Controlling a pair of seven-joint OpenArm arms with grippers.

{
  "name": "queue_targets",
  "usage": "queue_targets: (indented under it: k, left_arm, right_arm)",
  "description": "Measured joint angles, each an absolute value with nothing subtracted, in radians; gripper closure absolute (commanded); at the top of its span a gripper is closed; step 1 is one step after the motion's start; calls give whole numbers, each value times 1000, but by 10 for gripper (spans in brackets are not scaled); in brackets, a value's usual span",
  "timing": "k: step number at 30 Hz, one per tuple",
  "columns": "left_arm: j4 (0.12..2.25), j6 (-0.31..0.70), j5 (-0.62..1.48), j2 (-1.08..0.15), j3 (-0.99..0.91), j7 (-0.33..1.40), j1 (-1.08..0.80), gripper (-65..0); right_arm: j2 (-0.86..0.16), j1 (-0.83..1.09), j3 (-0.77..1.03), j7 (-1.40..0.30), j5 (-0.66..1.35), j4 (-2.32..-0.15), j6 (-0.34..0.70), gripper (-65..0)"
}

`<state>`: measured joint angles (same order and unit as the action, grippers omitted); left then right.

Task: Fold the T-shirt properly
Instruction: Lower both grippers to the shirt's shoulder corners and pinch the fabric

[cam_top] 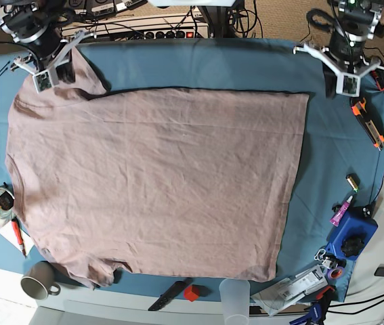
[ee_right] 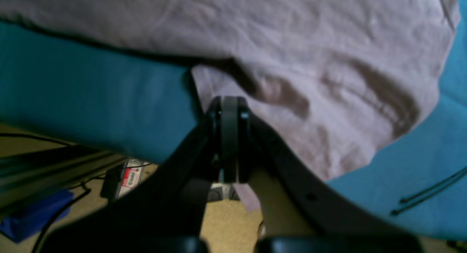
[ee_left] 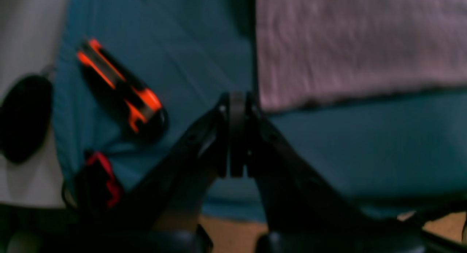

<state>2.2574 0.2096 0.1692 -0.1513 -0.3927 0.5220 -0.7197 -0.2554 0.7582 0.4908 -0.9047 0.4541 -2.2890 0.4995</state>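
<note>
Blurred shut right end effector [ee_right: 229, 136], T-shirt [cam_top: 158, 183] sleeve partly hidden

Left gripper [ee_left: 237, 136], jaws shut: open teal table cloth [cam_top: 205, 64] directly ahead of the fingertips and off to the T-shirt [cam_top: 158, 183] side; hem corner lies just past the tips. On the outer side, an orange-and-black utility knife [ee_left: 120, 89] blocks, a red-and-black item [ee_left: 102, 178] nearer the wrist. Right gripper [ee_right: 230, 136], jaws shut: sleeve fabric bunches just ahead of the tips; bare cloth to either side, thin black cable ties [ee_right: 430, 194] outboard.
</note>
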Motion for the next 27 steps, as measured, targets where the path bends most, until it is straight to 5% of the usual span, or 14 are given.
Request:
queue_targets:
  k: [4,7,9,19,27]
  left_arm:
    - [2257,211,178,-168,-393,522,-697,0]
    - [2257,262,178,-175,-393,522,-697,-161]
    - [2257,293,181,-175,-393,522,-697,-248]
    - [2257,290,184,-175,-393,496,-697,-284]
    - [2257,289,185,-178,-393,496,-697,-284]
  right_arm:
    - [-254,754,491,-905,418,-2289,498,0]
    - [-254,754,491,-905,388,-2289,499,-201]
    - [-254,754,491,-905,371,-2289,498,-278]
    - [-249,737,513,-942,354,-2289,369,-281]
    - [-250,628,799,-936,533,-2074,409,-280]
